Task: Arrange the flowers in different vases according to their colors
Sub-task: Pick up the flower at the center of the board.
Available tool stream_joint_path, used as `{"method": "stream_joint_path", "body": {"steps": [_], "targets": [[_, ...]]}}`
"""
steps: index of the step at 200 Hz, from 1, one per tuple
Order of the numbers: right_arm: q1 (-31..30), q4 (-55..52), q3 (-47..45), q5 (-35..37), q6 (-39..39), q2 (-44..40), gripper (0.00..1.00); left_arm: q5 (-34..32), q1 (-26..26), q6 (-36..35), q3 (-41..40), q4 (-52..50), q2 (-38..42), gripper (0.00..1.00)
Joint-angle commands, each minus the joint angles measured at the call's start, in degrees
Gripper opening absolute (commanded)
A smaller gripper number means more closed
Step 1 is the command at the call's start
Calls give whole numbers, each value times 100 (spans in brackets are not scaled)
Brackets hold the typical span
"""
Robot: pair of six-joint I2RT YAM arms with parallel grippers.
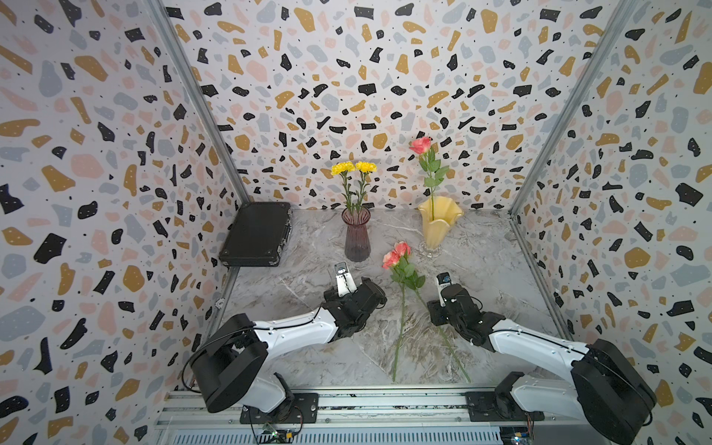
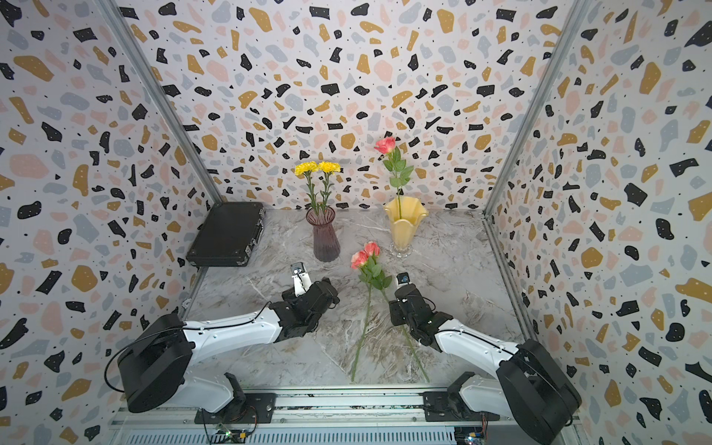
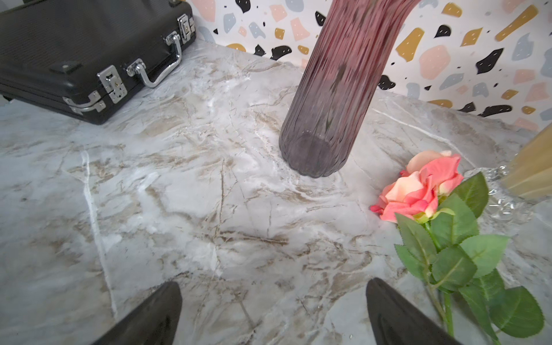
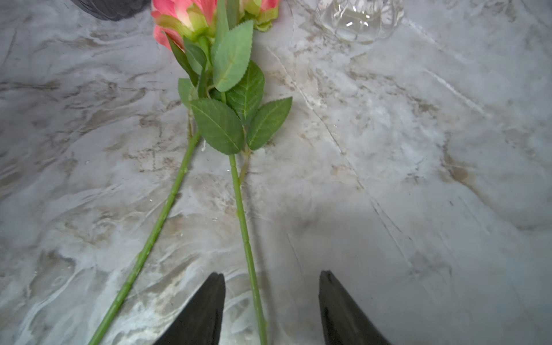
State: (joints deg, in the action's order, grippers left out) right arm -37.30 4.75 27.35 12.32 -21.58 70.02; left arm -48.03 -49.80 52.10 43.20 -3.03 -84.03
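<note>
Two yellow flowers (image 1: 353, 167) stand in the ribbed purple vase (image 1: 357, 235). One pink rose (image 1: 420, 145) stands in the creamy yellow vase (image 1: 439, 225). Two more pink roses (image 1: 397, 254) lie on the marble table, blooms near the vases, stems running toward the front edge. My right gripper (image 4: 271, 273) is open low over the table, and one rose stem (image 4: 243, 227) passes between its fingers without being pinched. The other stem (image 4: 161, 221) lies outside them. My left gripper (image 3: 273, 283) is open over bare marble, in front of the purple vase (image 3: 334, 98), holding nothing.
A flat black case (image 1: 256, 235) lies at the back left corner against the wall. Patterned walls close in the table (image 1: 481, 269) on three sides. The yellow vase's clear glass foot (image 4: 358, 18) stands just beyond the lying blooms.
</note>
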Motion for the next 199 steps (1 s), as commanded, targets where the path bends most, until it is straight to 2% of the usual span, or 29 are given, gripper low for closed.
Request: {"method": "stream_joint_path", "body": {"steps": [1,21,40,62,77,101,124,146,199], "targets": [[-5,725,297,178,-4,138,57,315,69,-80,293,-119,-164,99],[-7,172,751,-34,39,430,59,624,68,-733,448,-76,-231,99],[-5,-335,1062,-71,-32,544,61,683,70,-921,472,-62,-233,99],[-3,-236,1035,-285,-149,597,61,885,74,-1028,349,149,-163,99],[-5,-254,1067,-412,-180,691,61,1567,76,-1539,171,703,-84,100],[-10,-516,1305,-563,-223,997,61,3245,97,-2211,49,1418,0,99],[-4,-1060,1645,-523,-237,1387,57,3953,86,-2237,-96,1920,-92,99],[-5,-1401,1879,-441,-232,1610,54,4065,85,-2189,-90,2023,-205,99],[-5,-1423,1877,-316,-248,1704,45,4006,92,-2073,97,1766,-342,100]]}}
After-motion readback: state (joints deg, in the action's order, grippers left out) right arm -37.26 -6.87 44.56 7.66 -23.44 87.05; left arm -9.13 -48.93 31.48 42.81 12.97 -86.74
